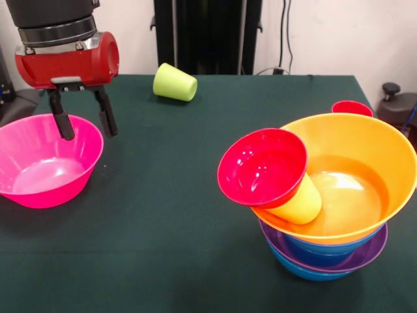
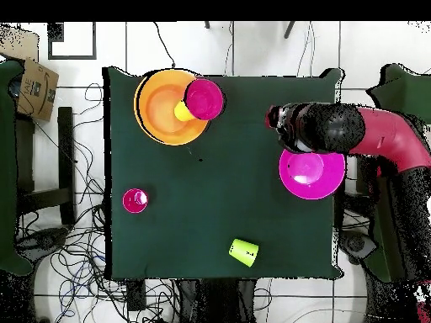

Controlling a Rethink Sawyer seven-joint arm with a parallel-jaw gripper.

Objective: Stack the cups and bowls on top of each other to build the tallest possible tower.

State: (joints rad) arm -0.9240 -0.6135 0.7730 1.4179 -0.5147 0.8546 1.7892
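My gripper (image 1: 86,127) is open at the far left, its two fingers high above the far right rim of the large pink bowl (image 1: 39,169), which stands upright. In the overhead view the arm (image 2: 320,126) covers the gripper beside that pink bowl (image 2: 313,175). The tower (image 1: 326,215) stands at the near right: a blue bowl (image 1: 306,270), a purple bowl (image 1: 365,251), another blue bowl, then the wide orange bowl (image 1: 391,140). A yellow cup (image 1: 301,203) lies tilted in it with the small red bowl (image 1: 260,166) on its mouth. The lime green cup (image 1: 174,82) lies on its side. The red cup (image 1: 352,107) stands behind the tower.
The dark green table (image 1: 182,195) has open cloth between the pink bowl and the tower. The robot's black pedestal (image 1: 208,32) stands at the far side. A cardboard box (image 2: 34,84) and cables lie on the floor beside the table.
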